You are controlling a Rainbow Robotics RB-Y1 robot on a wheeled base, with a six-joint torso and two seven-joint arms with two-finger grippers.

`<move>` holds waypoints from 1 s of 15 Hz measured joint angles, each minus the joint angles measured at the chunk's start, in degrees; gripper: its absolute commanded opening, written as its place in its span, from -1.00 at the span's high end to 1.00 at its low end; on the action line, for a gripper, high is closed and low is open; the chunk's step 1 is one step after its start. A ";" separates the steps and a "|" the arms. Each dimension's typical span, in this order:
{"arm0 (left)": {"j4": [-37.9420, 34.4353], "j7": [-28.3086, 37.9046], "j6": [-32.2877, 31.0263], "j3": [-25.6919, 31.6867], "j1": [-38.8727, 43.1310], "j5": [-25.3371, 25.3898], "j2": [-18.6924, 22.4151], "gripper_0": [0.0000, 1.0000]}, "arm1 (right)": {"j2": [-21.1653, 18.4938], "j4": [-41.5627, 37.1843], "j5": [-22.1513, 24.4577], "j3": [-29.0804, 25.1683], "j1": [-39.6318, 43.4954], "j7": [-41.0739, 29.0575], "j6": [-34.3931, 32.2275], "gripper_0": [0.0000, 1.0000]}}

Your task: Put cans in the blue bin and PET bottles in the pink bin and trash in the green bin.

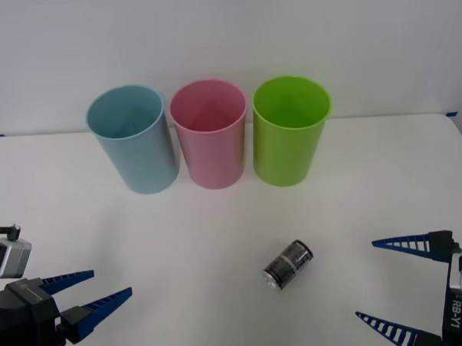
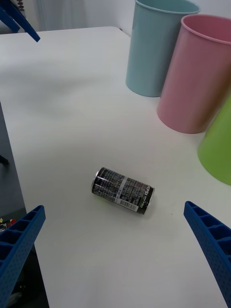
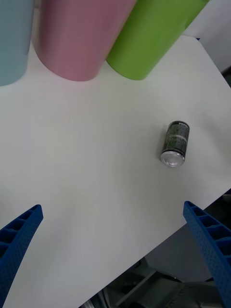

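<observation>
Blue ribbed fingers of the right pincer (image 1: 395,287) stand spread wide, high over the white counter (image 1: 219,250), holding nothing. Just beside it, toward the left pincer (image 1: 88,294), the can (image 1: 287,265) lies on its side, well short of the green bin (image 1: 289,140). That left pincer hovers, also wide and empty.

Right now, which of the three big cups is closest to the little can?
The green bin. It stands at the right end of the row, and the can lies on its side on the table in front of it. The pink bin and blue bin stand farther left.
</observation>
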 measured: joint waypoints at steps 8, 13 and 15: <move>0.00 0.00 0.00 0.00 0.00 0.00 0.00 -1.00 | 0.36 -0.65 -0.41 -0.22 -1.19 0.00 0.01 -1.00; 0.01 0.00 0.00 0.00 0.00 -0.01 0.00 -1.00 | -5.45 -3.32 -1.00 -0.30 -5.63 0.91 -0.17 -1.00; 0.01 0.00 0.02 0.00 0.00 -0.01 0.00 -1.00 | -9.52 -3.29 -0.72 0.26 -7.52 2.30 0.22 -1.00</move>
